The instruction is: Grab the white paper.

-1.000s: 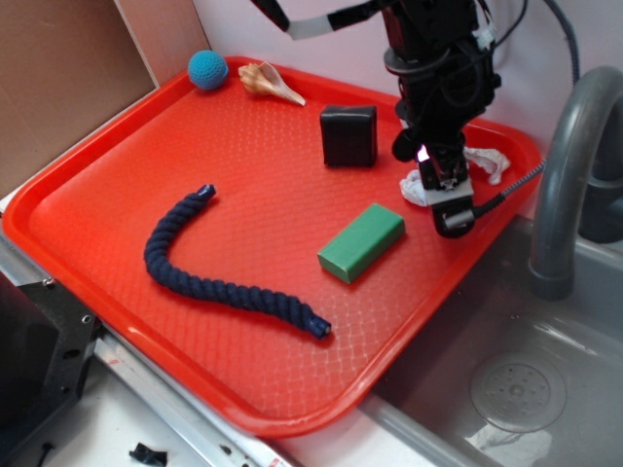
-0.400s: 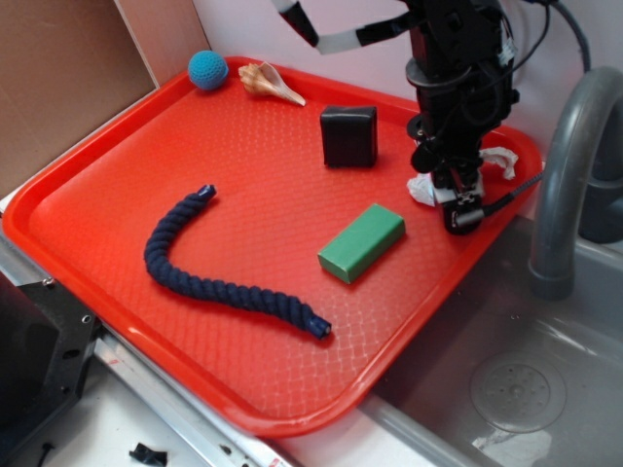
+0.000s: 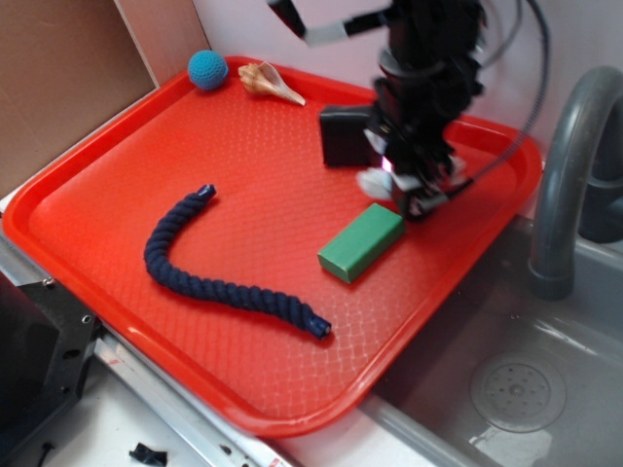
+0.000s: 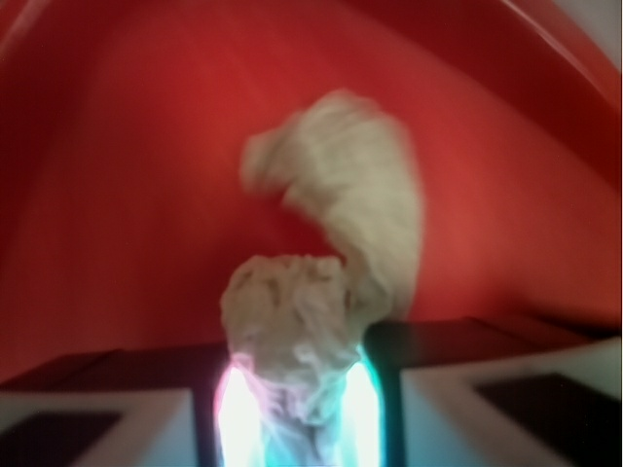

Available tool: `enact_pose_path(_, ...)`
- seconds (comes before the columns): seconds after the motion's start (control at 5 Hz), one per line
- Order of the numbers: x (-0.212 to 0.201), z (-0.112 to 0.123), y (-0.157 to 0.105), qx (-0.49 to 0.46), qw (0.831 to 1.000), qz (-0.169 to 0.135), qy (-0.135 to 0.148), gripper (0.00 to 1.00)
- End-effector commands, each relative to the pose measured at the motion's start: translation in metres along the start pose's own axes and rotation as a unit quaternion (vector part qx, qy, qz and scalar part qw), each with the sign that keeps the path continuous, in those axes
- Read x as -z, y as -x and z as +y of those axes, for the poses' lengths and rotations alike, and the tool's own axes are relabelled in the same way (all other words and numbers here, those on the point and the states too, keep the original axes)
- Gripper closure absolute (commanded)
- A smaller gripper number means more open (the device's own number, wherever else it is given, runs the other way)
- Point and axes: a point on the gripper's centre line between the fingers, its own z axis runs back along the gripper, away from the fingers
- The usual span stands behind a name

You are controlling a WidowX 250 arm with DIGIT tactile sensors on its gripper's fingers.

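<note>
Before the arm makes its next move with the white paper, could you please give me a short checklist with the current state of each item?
1. White paper sits between the claw fingers: ok.
2. Grip firm enough to hold: cannot tell, wrist view is blurred.
3. Loose tail of the paper clear of the red tray: cannot tell.
4. Claw clear of the green block: cannot tell, very close.
5. Black box untouched: cannot tell, arm overlaps it.

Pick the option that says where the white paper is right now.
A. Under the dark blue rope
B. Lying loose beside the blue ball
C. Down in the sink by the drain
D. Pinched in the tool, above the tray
D: the wrist view shows the white paper clamped in the tool with red tray behind it, and the exterior view shows it at the tool.
</note>
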Motion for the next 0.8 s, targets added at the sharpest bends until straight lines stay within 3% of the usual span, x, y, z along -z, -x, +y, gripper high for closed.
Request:
enact_pose_path(0.0, -0.115, 0.024, 0.093, -0.085, 0.988, -0.118, 0.052, 1.0)
enact_pose_path(0.2, -0.138, 0.023, 0.13, -0.101, 0.987, -0.116, 0.043, 1.0)
enact_pose_path(0.4, -0.14, 0.015, 0.142, -0.137, 0.986, -0.095, 0.009, 1.0)
enact_pose_path(0.6, -0.148, 0.023, 0.15, -0.132, 0.987, -0.089, 0.005, 1.0)
